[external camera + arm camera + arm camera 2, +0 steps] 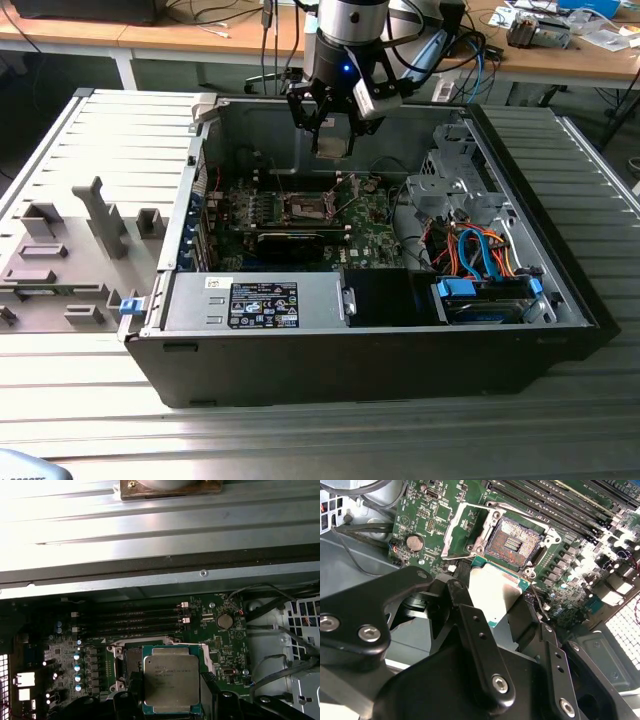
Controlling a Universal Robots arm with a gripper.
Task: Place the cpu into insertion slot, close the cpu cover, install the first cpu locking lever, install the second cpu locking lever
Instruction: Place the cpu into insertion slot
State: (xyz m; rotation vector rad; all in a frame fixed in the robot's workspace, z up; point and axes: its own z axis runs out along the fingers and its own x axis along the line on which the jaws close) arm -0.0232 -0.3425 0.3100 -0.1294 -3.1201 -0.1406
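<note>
My gripper (331, 146) hangs inside the open computer case and is shut on the cpu (331, 142), a flat square chip with a silver-grey top. In both wrist views the black fingers (470, 620) clamp two opposite edges of the cpu (496, 591) (170, 682). The chip is held in the air, apart from the green motherboard (375, 215). The insertion slot (512, 540) (308, 208) lies open below it, with its dark contact field bare. The silver cpu cover (461, 529) is swung up and away beside the socket. In the first wrist view the cpu partly hides the insertion slot (129, 664).
The case's back wall (270, 135) stands close behind the gripper. A metal drive cage (450, 185) with orange and blue cables (480, 255) is at the exterior view's right. Memory slots (135, 622) run beside the socket. A power supply (255, 300) sits in front. A grey fixture plate (70, 250) lies outside.
</note>
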